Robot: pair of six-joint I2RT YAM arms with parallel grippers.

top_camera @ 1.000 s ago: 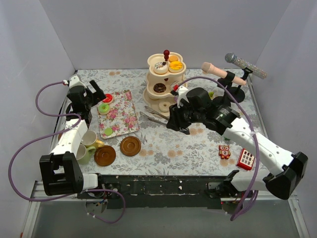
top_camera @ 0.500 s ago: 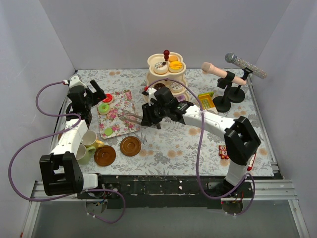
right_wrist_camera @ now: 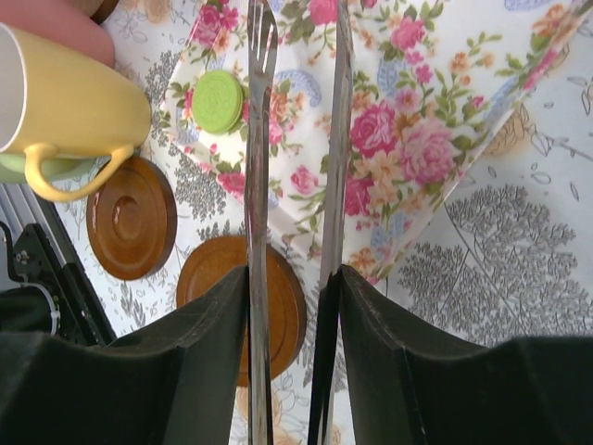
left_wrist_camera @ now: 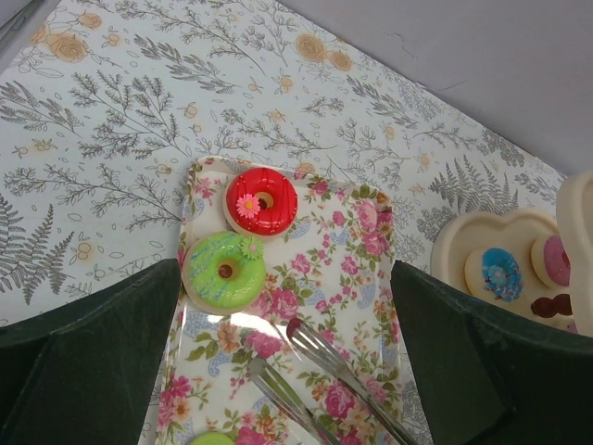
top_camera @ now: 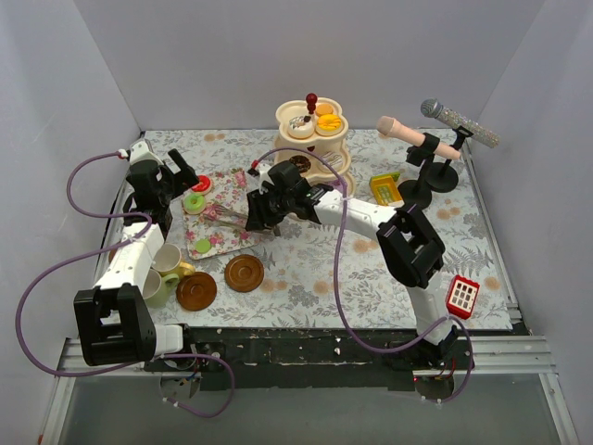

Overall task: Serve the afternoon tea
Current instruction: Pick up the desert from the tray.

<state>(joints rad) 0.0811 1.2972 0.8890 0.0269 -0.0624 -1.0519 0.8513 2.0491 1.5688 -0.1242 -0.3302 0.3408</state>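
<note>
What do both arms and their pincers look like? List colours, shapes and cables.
The left arm and right arm are white links between chunky black joints. A purple cable loops beside each. The left pincer and right pincer each have two broad dark fingers.

Right claw point(top_camera: 260, 211) gripping metal tongs point(top_camera: 227, 216) over floral tray point(top_camera: 233, 237), cream tiered stand point(top_camera: 311, 148) behind, cups point(top_camera: 168, 260) at left
</note>
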